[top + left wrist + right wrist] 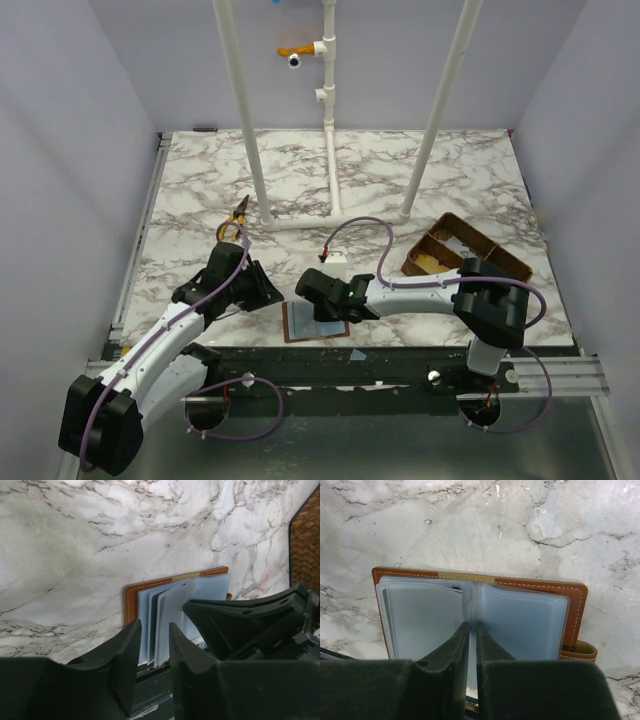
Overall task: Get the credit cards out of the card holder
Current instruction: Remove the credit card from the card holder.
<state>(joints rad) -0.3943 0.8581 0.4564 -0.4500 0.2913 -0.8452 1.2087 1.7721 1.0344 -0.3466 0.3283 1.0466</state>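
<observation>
The card holder (pixel 312 324), a brown leather wallet, lies open near the table's front edge. Its blue-grey clear pockets (pixel 525 620) fan out. My right gripper (pixel 472 625) is nearly shut on one pocket leaf that stands upright at the fold. My left gripper (pixel 154 627) hovers just left of the card holder (pixel 131 597), its jaws apart with nothing between them. The right gripper's dark body (pixel 245 625) shows over the pockets there. The credit cards are mostly hidden inside the frosted pockets; only a dark edge (pixel 157 611) shows between two leaves.
A brown woven divided basket (pixel 465 250) stands beyond the right arm, and its corner (pixel 305 540) shows in the left wrist view. A white pipe frame (pixel 330 150) rises from the table's middle. A small yellow-handled tool (pixel 237 215) lies beyond the left gripper.
</observation>
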